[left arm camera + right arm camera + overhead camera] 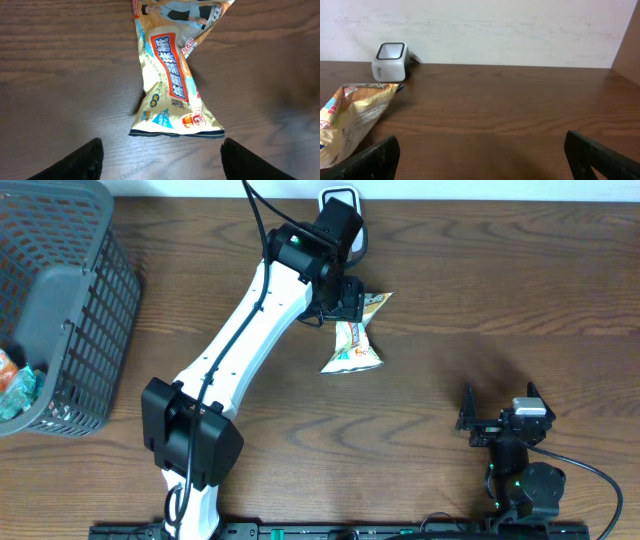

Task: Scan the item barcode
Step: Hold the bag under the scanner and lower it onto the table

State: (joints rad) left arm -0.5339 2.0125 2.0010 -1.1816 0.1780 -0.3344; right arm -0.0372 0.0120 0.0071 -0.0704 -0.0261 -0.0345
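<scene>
The left arm [250, 320] reaches diagonally from its base at the near edge toward the far middle. Its wrist bends downward, and the left hand [342, 302] has its two dark fingers [80, 162] spread wide, clamping nothing. The right arm [525, 480] sits folded low by its base, and the right hand [500, 400] faces forward with its fingertips [375, 157] fully apart.

Basket [95, 290]: dark grey mesh, tall walls — at the counter's left end.
Counter [480, 310]: dark brown wood grain.
Wall [495, 30]: pale, plain — behind the counter.
</scene>
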